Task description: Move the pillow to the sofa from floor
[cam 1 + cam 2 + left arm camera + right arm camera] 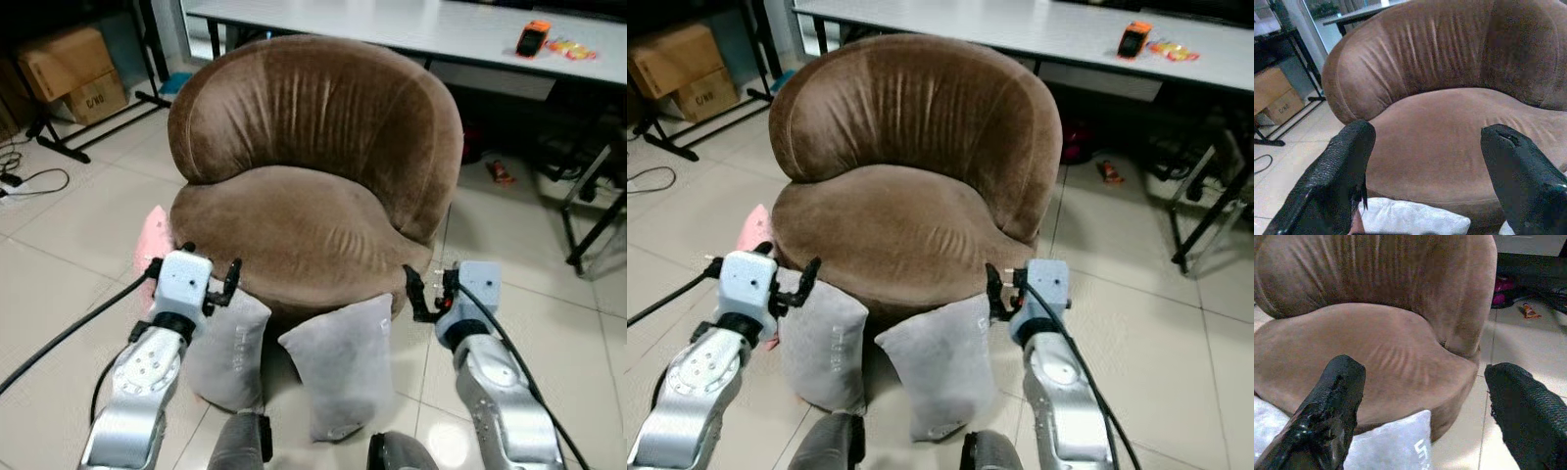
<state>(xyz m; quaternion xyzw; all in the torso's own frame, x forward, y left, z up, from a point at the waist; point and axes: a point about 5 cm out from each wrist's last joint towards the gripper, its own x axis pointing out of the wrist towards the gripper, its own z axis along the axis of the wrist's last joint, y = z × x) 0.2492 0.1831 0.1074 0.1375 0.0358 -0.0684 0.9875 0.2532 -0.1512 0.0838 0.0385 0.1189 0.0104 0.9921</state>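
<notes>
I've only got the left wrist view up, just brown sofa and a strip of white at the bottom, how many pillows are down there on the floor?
Observer: Two grey pillows lean against the sofa front: the left grey pillow and the right grey pillow.
Operator: Anything else down there?
Observer: A pink cushion lies on the floor at the sofa's left side.
Operator: Where's the other arm?
Observer: The right claw is open, raised beside the right grey pillow's upper corner. The left claw is open above the left grey pillow.
</notes>
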